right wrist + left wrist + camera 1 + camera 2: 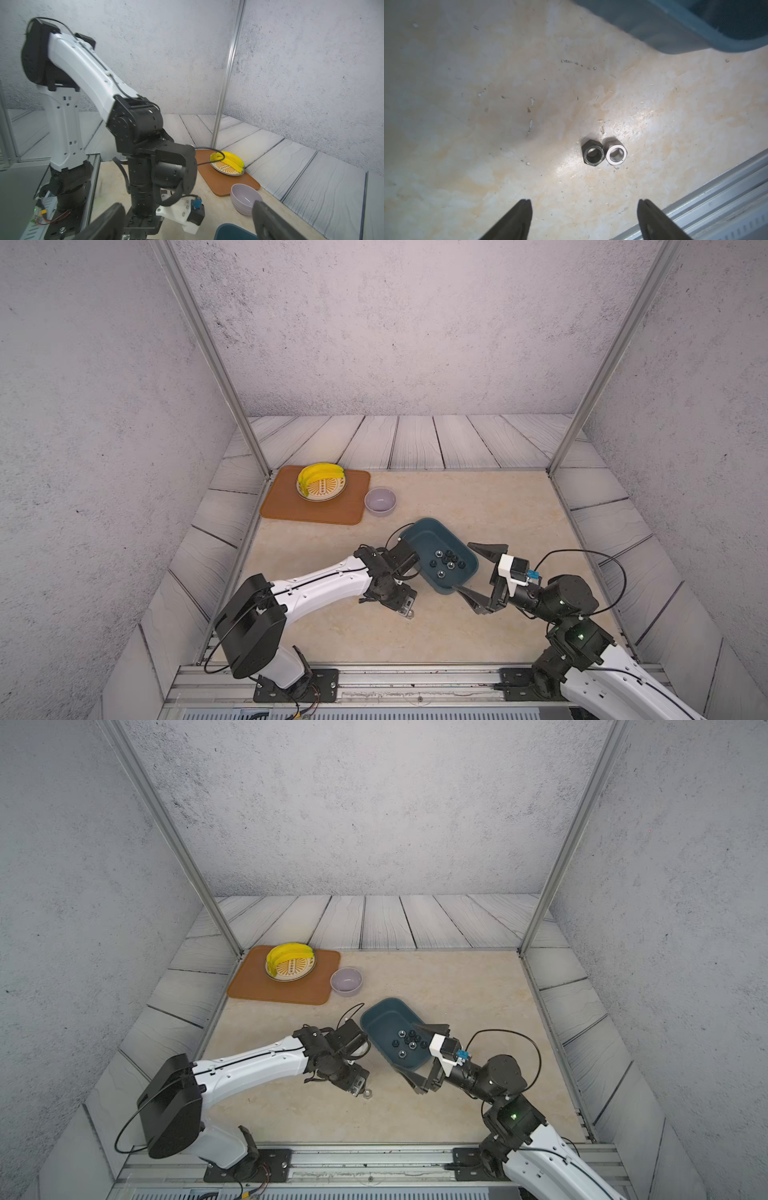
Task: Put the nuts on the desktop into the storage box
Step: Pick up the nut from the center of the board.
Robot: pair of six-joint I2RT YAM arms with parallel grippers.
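At the far left an orange mat point(286, 510) lies in the back corner of the desktop point(498, 506). A patterned plate point(332, 494) stands on it with a bunch of bananas point(318, 475) along its rim. Just right of the mat, touching or nearly touching its edge, sits a small lavender bowl point(380, 502) with nothing in it.

Nearer the front, the left arm point(320, 585) reaches from its base across the desktop, and its wrist bends downward just left of the storage box point(422, 536). The left gripper point(585, 202) points down at the desktop with its two dark fingers spread apart and nothing between them. In the left wrist view two nuts lie flat on the desktop just beyond the fingertips, a black nut point(592, 154) and a silver nut point(616, 154), side by side and touching, holes facing up. The near wall of the box shows at the edge of that view, close to the pair.

The box stands at an angle in the middle of the desktop. A cluster of nuts point(449, 562), about eight and mostly dark, lies on its floor toward the near right end.

On the right, the right gripper point(462, 566) comes in high and level with its fingers spread wide. The near right end of the box lies well below them. It grips nothing. No finger touches the rim.
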